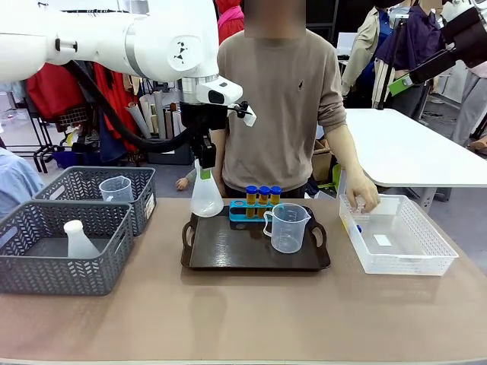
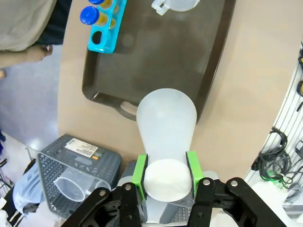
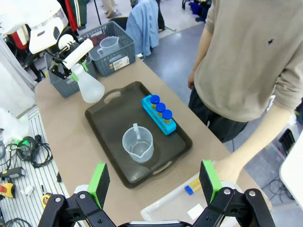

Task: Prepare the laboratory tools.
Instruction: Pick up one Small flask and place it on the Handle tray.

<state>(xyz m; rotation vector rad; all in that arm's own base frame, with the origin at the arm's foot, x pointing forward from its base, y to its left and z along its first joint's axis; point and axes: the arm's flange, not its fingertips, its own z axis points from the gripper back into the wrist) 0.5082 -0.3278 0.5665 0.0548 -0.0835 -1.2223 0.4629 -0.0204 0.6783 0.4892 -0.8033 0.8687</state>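
Bright, even indoor light comes from overhead in all three views. Shadows are soft and short: a faint dark edge under the dark tray [image 1: 228,247] and the grey mesh basket [image 1: 61,268] on the table [image 1: 228,319]. In the left wrist view the tray carries a dull pale sheen, and the translucent white conical flask [image 2: 165,118] glows milky, its near end slightly soft. The front view is sharp. Both wrist views bend straight lines toward their edges. The white mesh basket [image 1: 403,266] looks nearly washed out.
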